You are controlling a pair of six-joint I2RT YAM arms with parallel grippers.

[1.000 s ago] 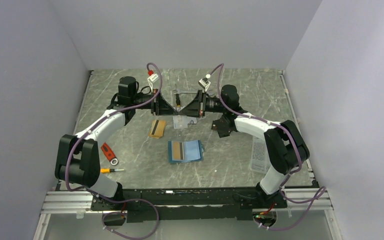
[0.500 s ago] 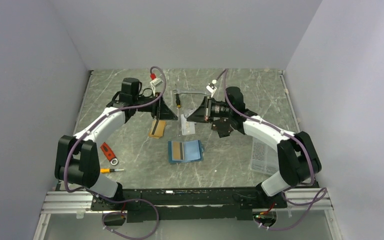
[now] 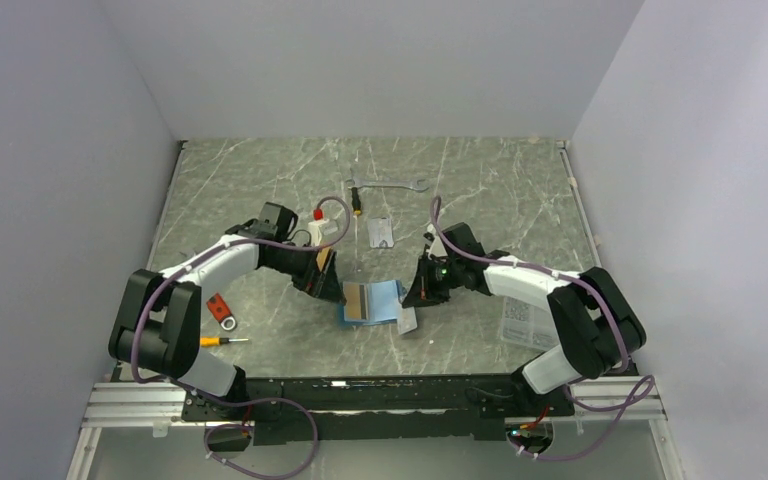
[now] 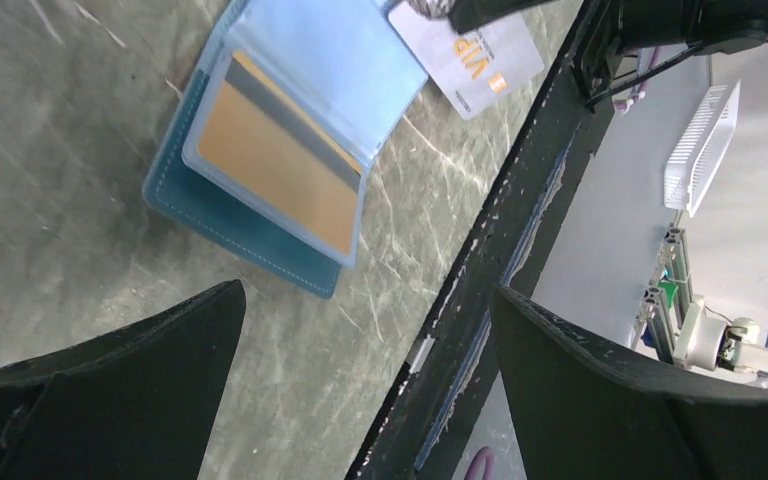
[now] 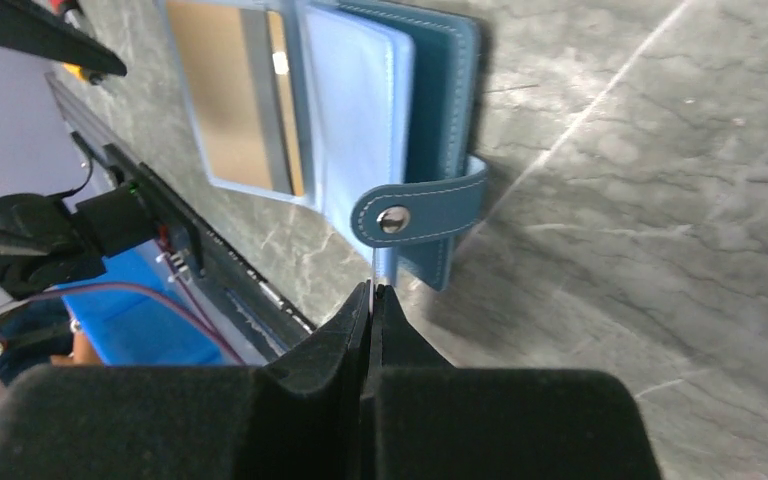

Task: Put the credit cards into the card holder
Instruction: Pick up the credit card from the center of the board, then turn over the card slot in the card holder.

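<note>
Top external view: card holder (image 3: pixel 386 298) lies open on the bench (image 3: pixel 500 190), near centre, between the two arms. Orange-gold card (image 4: pixel 280 160) with a dark stripe sits in its left pale-blue pocket. Left fingers (image 3: pixel 328 288) are spread wide, gripping nothing, just left of the holder. The left wrist view looks between them onto its teal cover. Right fingers (image 5: pixel 368 310) are pinched tight on a pale card (image 4: pixel 480 55) printed VIP in orange, held at the holder's near right corner, just beside the snap tab (image 5: pixel 420 212) — cannot tell if the card touches the pocket. Further back: clear packet (image 3: pixel 381 232), wrench (image 3: pixel 385 184). Red tool (image 3: pixel 220 308) and yellow-handled screwdriver (image 3: pixel 218 341) lie near the left arm's base, printed packet (image 3: pixel 520 322) at right.
</note>
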